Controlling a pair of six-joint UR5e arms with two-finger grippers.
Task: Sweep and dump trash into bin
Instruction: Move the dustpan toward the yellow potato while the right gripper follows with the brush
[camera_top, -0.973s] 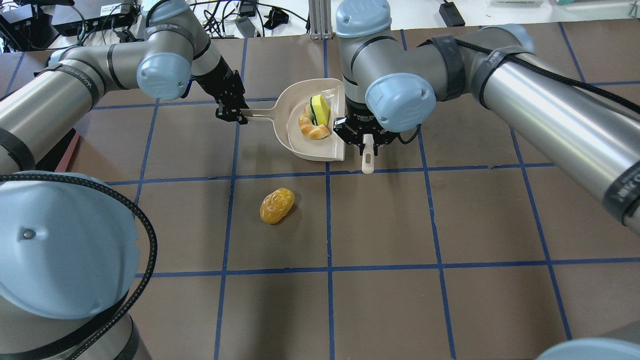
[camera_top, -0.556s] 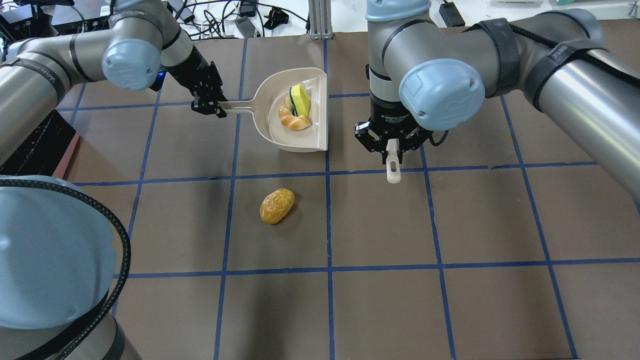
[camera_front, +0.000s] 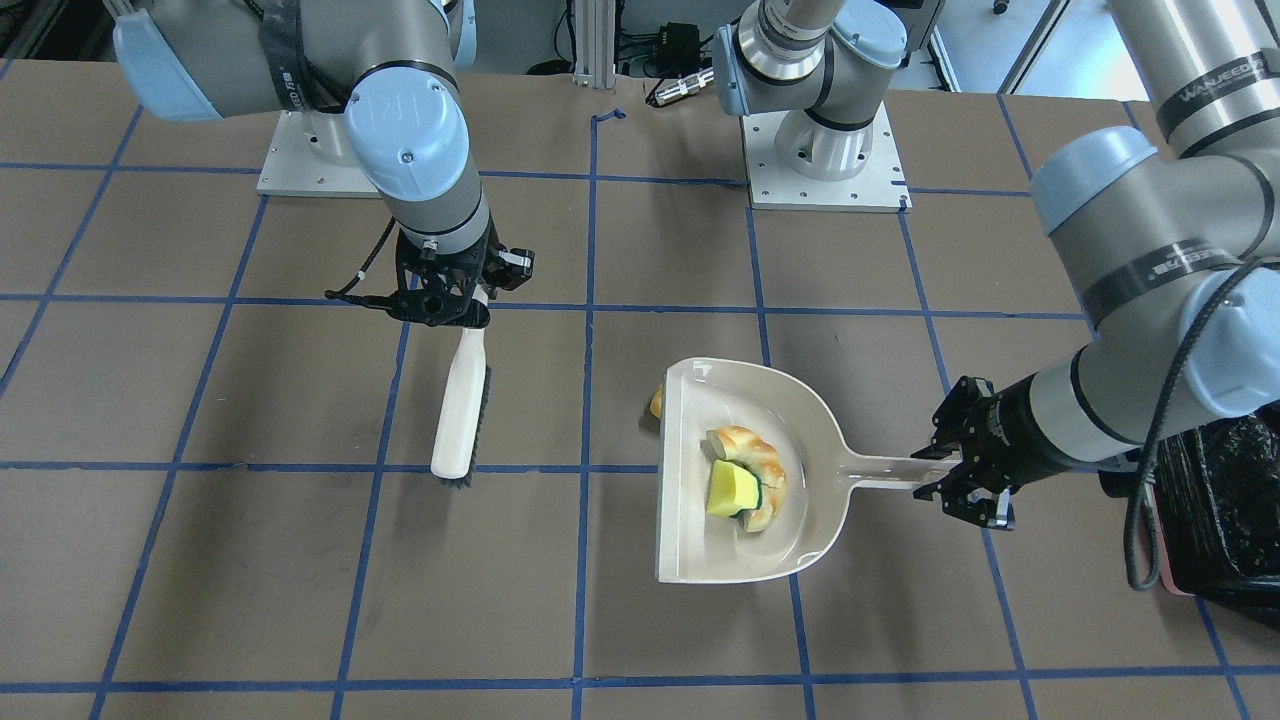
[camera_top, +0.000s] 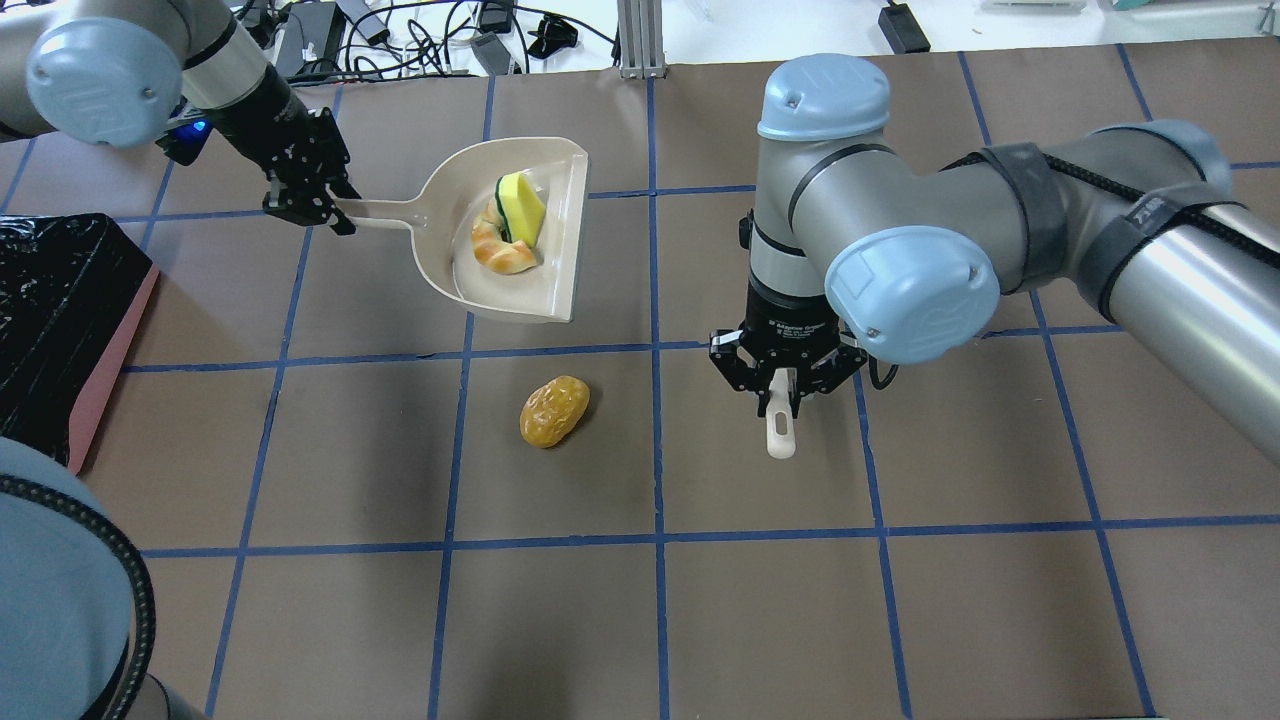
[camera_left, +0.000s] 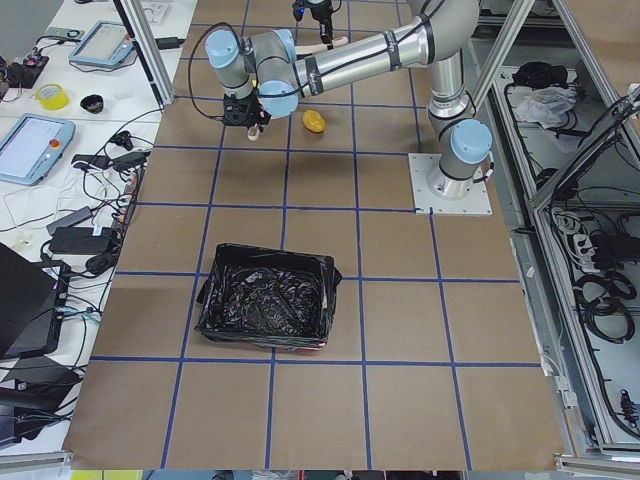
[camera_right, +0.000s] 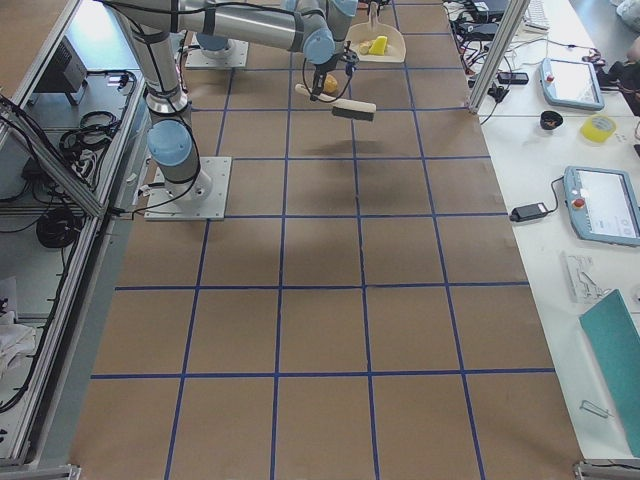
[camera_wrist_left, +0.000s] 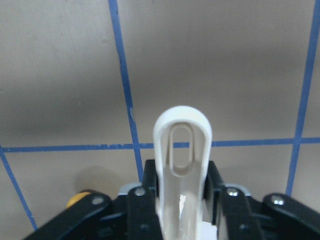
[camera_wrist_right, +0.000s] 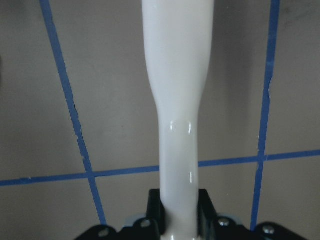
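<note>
My left gripper (camera_top: 305, 205) is shut on the handle of the beige dustpan (camera_top: 560, 250), up at the far left of the table. In the pan lie two pieces of trash, a yellow-and-green sponge chunk (camera_top: 522, 205) and a tan crimped piece (camera_top: 500, 258); both show again as the sponge (camera_front: 730, 490) and the tan piece (camera_front: 745, 445). A golden-yellow lump (camera_top: 553, 410) sits alone on the table, between pan and brush. My right gripper (camera_top: 783, 388) is shut on the beige brush (camera_front: 460, 400), bristles off the mat. The bin (camera_top: 50, 320), pink with a black bag, stands at the left edge.
The brown mat with blue tape lines covers the whole table. Both arm bases (camera_front: 820, 150) are bolted at the robot's side. Cables and electronics (camera_top: 480, 40) crowd the far edge. The bin (camera_left: 265, 300) stands close to the left arm.
The left arm has carried the loaded dustpan leftward, toward the bin, which now shows at the left edge. The right gripper has drawn the brush back toward the robot and a little rightward.
</note>
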